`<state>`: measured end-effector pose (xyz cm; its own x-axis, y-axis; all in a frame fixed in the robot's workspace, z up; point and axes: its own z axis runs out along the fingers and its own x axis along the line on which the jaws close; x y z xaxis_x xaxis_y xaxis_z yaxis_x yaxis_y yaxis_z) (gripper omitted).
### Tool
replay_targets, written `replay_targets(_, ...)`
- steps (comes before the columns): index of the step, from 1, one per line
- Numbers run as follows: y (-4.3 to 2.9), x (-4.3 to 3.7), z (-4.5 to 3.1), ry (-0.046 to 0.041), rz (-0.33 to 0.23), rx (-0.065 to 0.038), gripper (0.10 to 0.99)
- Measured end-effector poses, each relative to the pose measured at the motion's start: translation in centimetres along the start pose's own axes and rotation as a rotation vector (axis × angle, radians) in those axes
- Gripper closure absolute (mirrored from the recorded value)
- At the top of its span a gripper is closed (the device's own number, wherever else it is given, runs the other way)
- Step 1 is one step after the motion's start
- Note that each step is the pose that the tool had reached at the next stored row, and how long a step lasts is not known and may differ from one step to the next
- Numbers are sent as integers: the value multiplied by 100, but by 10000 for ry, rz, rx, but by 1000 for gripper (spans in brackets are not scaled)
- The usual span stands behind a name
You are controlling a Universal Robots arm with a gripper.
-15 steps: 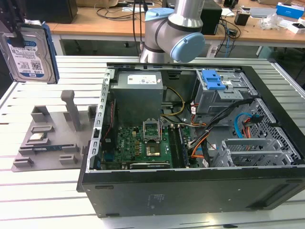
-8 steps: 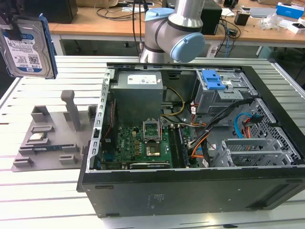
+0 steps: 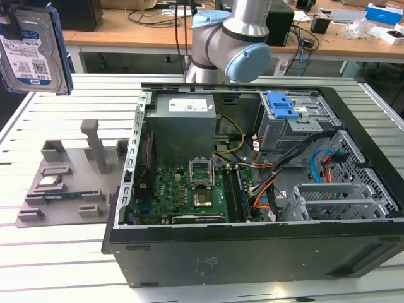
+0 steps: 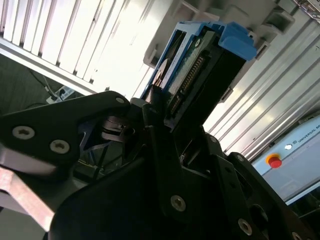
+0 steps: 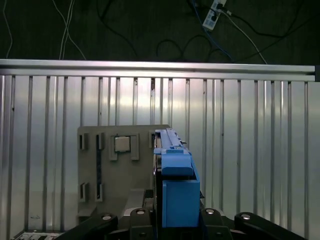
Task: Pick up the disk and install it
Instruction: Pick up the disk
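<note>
**Disk held aloft over the worktop**

In the exterior view we note the disk point(image 3: 30, 45) at far left, up in the air with its label facing the camera. Both wrist views show the jaws clenched on its blue-framed edge. Below it the grey fixture point(image 3: 76, 183) lies on the slatted worktop point(image 3: 38, 252). To the exterior view's right stands the open computer case point(image 3: 252, 252) with its drive cage point(image 3: 297, 126).
</note>
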<state>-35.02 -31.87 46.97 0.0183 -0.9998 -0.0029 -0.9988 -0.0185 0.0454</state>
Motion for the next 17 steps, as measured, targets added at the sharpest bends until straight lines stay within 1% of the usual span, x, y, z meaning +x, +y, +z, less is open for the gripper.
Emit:
replay_targets(2,2,-3,-48,0,0,-1,722)
replay_targets(3,4,-5,-88,0,-1,0,722)
replay_targets(8,10,-15,-234,0,-1,0,722)
replay_targets(10,12,-17,-274,0,-1,0,722)
replay_targets(12,13,-17,-292,0,0,0,722)
replay_targets(17,13,-17,-294,0,0,0,722)
